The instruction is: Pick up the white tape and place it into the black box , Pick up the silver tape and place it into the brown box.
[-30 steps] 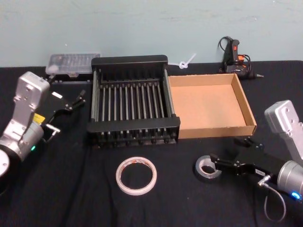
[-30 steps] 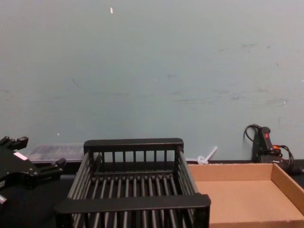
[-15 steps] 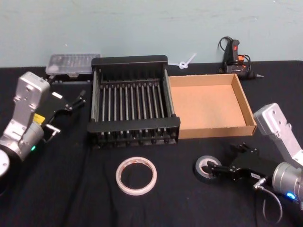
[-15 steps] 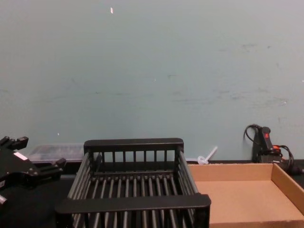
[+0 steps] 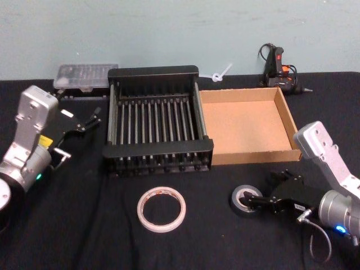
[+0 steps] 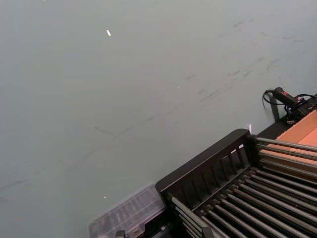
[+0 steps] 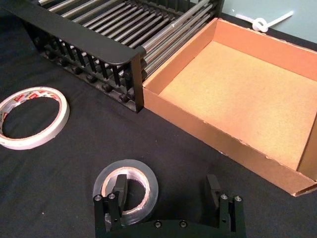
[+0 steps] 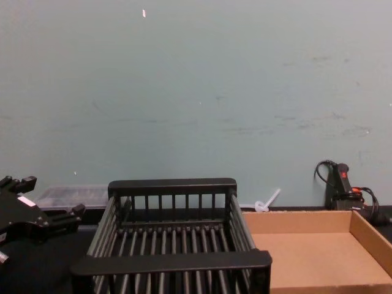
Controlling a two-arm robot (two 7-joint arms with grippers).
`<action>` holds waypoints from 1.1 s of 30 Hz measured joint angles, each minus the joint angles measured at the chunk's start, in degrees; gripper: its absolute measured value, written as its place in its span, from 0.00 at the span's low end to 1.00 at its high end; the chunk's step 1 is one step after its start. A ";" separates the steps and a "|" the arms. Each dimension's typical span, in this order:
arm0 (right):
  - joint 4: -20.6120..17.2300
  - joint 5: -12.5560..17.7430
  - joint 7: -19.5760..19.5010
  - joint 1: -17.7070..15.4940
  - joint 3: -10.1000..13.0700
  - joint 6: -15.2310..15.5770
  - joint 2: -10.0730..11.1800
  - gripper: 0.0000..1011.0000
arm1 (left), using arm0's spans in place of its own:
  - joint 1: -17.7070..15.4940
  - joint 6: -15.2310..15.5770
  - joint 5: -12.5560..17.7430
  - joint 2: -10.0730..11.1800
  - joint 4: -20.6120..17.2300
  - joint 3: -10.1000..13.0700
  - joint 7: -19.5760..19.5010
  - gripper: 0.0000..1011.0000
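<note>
the right gripper [image 5: 260, 198] is low over the table [image 5: 84, 236] near its front right part, and its fingers are spread apart. one finger [image 7: 119, 191] sits inside the hole of the silver tape [image 5: 243, 200], and the other finger [image 7: 214, 188] is out past the roll's outer side over the bare black cloth, so one side of the ring is between them. you cannot tell if the fingers touch the roll yet. the silver tape lies flat on the table, in front of the brown box [image 5: 289, 121] and a little apart from it. the white tape [image 5: 162, 208] lies flat too, near the middle of the front edge, in front of the black box [image 5: 157, 72] and well apart from the silver tape. the black box stands in the middle of the table, and the brown box sits right beside it on the right, with their sides touching or almost touching. both boxes have nothing in them. the left gripper [image 5: 79, 126] hangs in the air by the left side of the black box, near the left edge of the table, and its fingers are open with nothing between them. a clear plastic case [image 5: 85, 75] lies at the back left, a white zip tie [image 5: 221, 73] lies behind the boxes, and a glue gun [image 5: 277, 68] stands at the back right.
</note>
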 joint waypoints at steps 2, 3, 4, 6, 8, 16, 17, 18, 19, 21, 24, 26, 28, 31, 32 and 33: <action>0.33 -0.29 0.26 0.32 -0.17 0.29 -0.12 0.99 | 0.00 0.00 0.00 0.00 0.00 0.00 0.00 0.99; 0.44 -0.38 0.35 0.43 -0.21 0.39 -0.16 0.99 | 0.00 0.00 0.00 0.00 0.00 0.00 0.00 0.99; 0.54 -0.48 0.41 0.51 -0.26 0.49 -0.21 0.99 | 0.00 0.00 0.00 0.00 0.00 0.00 0.00 0.99; 0.78 -0.72 0.53 0.70 -0.38 0.74 -0.38 0.99 | 0.00 0.00 0.00 0.00 0.00 0.00 0.00 0.99; 1.04 -0.99 0.62 0.90 -0.50 0.99 -0.57 0.99 | 0.00 0.00 0.00 0.00 0.00 0.00 0.00 0.99; 1.43 -1.75 0.56 1.09 -0.53 1.22 -1.14 0.99 | 0.00 0.00 0.00 0.00 0.00 0.00 0.00 0.99; 1.43 -1.75 0.56 1.09 -0.53 1.22 -1.14 0.99 | 0.00 0.00 0.00 0.00 0.00 0.00 0.00 0.99; 1.43 -1.74 0.56 1.09 -0.53 1.21 -1.13 0.99 | 0.00 0.00 0.00 0.00 0.00 0.00 0.00 0.99; 1.43 -1.73 0.56 1.09 -0.53 1.22 -1.11 0.99 | 0.00 0.00 0.00 0.00 0.00 0.00 0.00 0.99; 1.42 -1.72 0.55 1.09 -0.53 1.22 -1.09 0.99 | 0.00 0.00 0.00 0.00 0.00 0.00 0.00 0.99; 1.39 -1.71 0.54 1.08 -0.53 1.21 -1.06 0.99 | 0.00 0.00 0.00 0.00 0.00 0.00 0.00 0.99; 1.38 -1.69 0.52 1.07 -0.52 1.21 -1.03 0.97 | 0.00 0.00 0.00 0.00 0.00 0.00 0.00 0.99; 1.37 -1.66 0.51 1.06 -0.52 1.20 -1.02 0.93 | 0.00 0.00 0.00 0.00 0.00 0.00 0.00 0.99; 1.35 -1.63 0.50 1.04 -0.52 1.19 -1.00 0.86 | 0.00 0.00 0.00 0.00 0.00 0.00 0.00 0.99; 1.34 -1.62 0.49 1.04 -0.52 1.19 -1.00 0.86 | 0.00 0.00 0.00 0.00 0.00 0.00 0.00 0.99; 1.34 -1.61 0.49 1.04 -0.52 1.18 -0.99 0.83 | 0.00 0.00 0.00 0.00 0.00 0.00 0.00 0.99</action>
